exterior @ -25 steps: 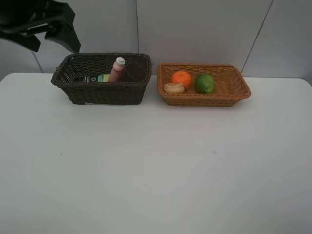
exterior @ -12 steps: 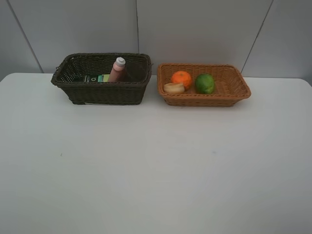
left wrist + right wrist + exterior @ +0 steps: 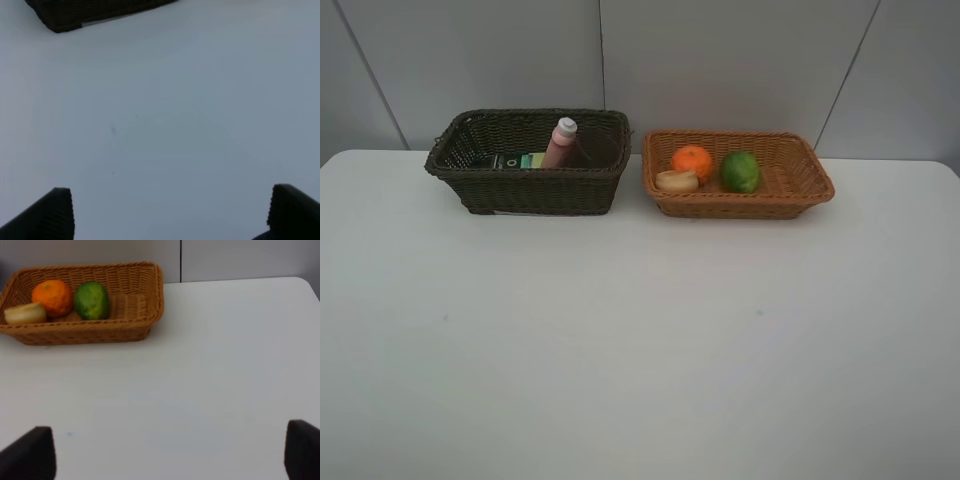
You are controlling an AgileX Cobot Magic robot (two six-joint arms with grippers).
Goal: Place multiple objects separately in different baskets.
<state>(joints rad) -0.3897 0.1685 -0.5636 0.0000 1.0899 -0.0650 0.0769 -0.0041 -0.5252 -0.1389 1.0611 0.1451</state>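
At the back left stands the deep dark brown basket (image 3: 520, 195), with a pink bottle with a white cap (image 3: 560, 143) upright in it beside a dark item with a green label (image 3: 520, 160). The light tan basket (image 3: 740, 206) to its right holds an orange (image 3: 692, 160), a green round fruit (image 3: 741, 171) and a pale tan round item (image 3: 677, 181). Neither arm shows in the exterior view. My left gripper (image 3: 170, 215) hangs open over bare table near a corner of the dark basket (image 3: 75, 12). My right gripper (image 3: 167, 455) is open, well short of the tan basket (image 3: 145, 295).
The white table (image 3: 640, 340) stretches from the baskets to the front edge. A grey panelled wall (image 3: 720, 60) rises directly behind the baskets.
The left arm, a dark shape at the exterior view's top left a second ago, has gone out of that view. Baskets and contents have not moved.
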